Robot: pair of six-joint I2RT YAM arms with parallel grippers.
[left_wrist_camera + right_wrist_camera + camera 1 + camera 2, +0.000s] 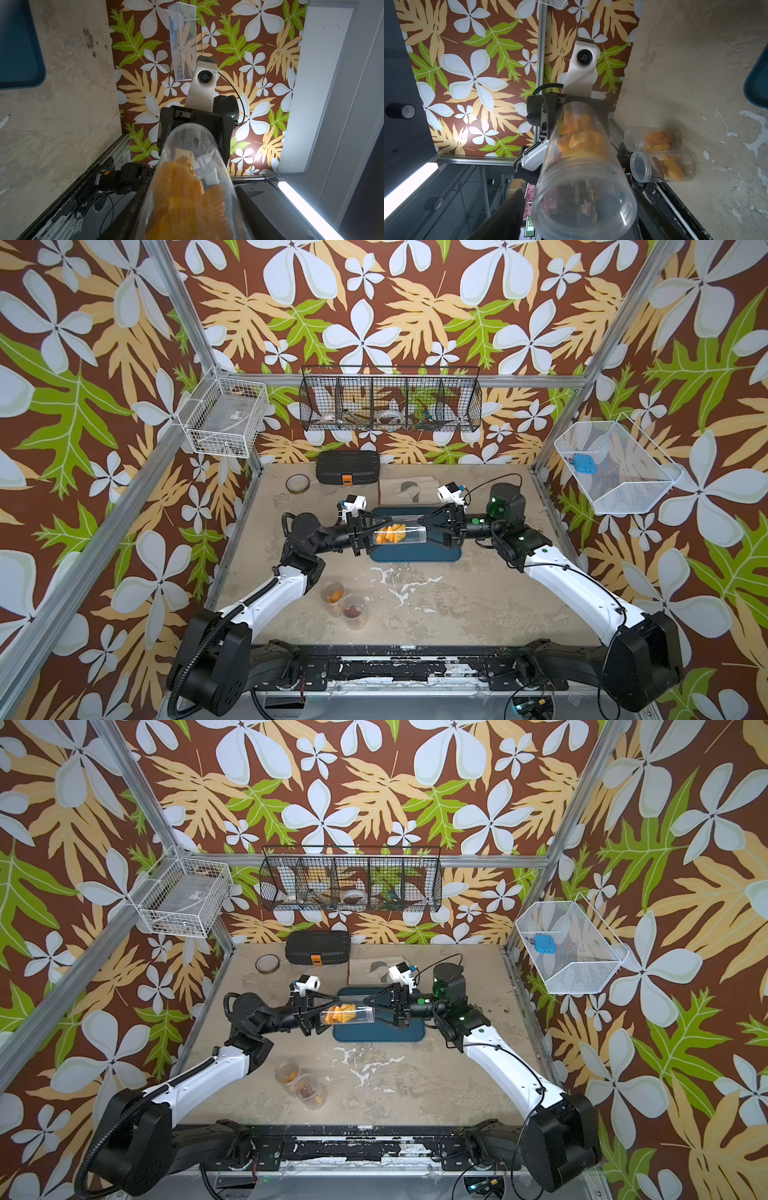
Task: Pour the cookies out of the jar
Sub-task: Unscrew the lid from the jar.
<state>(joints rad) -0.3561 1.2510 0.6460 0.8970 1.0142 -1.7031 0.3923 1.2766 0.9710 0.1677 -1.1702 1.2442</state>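
Mottled beige surface in a leaf-papered booth carries a blue tray toward 12 o'clock. Over it a clear jar lies level. The left tool is clamped on its 9 o'clock end, where the orange cookies bunch. The right tool straddles the open mouth at 3 o'clock; it is not gripping yet.

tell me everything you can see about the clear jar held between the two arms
The jar is a clear plastic cylinder with a ridged, threaded rim, and its mouth looks open. It lies sideways in the air above the blue tray. The left pincer is shut on its bottom end, where the orange cookies are bunched; the mouth half is empty. The right pincer straddles the mouth end; it is not gripping there yet.
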